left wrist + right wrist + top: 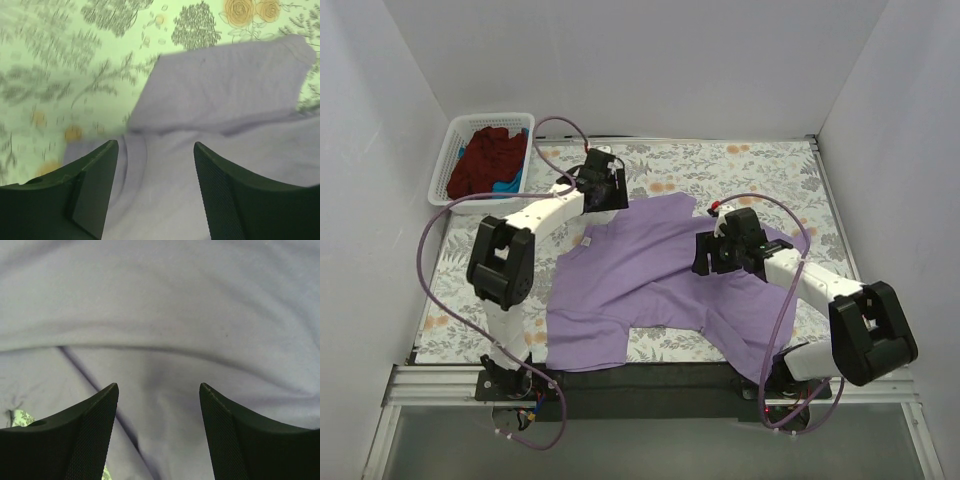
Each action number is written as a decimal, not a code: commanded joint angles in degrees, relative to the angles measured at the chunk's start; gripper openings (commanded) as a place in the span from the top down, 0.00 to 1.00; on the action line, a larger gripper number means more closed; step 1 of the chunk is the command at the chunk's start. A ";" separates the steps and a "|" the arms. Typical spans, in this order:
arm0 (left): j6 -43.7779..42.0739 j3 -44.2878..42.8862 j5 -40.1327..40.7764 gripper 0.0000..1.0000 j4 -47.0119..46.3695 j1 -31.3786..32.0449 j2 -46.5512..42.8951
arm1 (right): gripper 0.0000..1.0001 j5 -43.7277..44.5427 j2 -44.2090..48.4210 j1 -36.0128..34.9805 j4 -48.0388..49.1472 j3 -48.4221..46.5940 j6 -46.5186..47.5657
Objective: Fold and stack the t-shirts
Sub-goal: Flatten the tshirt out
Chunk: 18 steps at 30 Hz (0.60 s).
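Observation:
A lavender t-shirt (pixel 640 275) lies spread and wrinkled on the flowered table. My left gripper (pixel 607 192) is open over its far left part; in the left wrist view (pixel 156 150) its jaws stand wide apart above the cloth (pixel 220 95) and hold nothing. My right gripper (pixel 717 252) is open over the shirt's right part; in the right wrist view (pixel 159 390) the jaws are spread just above a fold (pixel 160 310). A dark maroon shirt (pixel 485 160) and a bright blue shirt (pixel 506 186) lie in the basket.
A white lattice basket (pixel 450 150) stands at the table's far left corner. White walls close in the left, back and right sides. The flowered tablecloth (pixel 750 170) shows bare behind the shirt. A metal rail (pixel 440 380) runs along the near edge.

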<state>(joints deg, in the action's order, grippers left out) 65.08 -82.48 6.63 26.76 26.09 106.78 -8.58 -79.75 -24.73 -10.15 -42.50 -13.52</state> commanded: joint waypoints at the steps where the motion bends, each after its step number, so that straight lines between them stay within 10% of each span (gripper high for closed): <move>1: -12.33 -7.32 0.32 0.37 -7.16 -0.07 7.44 | 0.27 -0.47 4.15 -0.84 2.15 2.15 -0.10; 18: -23.33 -19.12 -13.83 0.47 -10.07 -0.07 24.35 | 0.27 -5.48 10.22 -1.02 2.24 7.69 -1.34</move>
<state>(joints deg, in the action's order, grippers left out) 43.33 -99.48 -4.10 16.03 26.06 130.87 -12.60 -71.09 -25.54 -9.04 -35.46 -14.57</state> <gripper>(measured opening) 0.541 0.728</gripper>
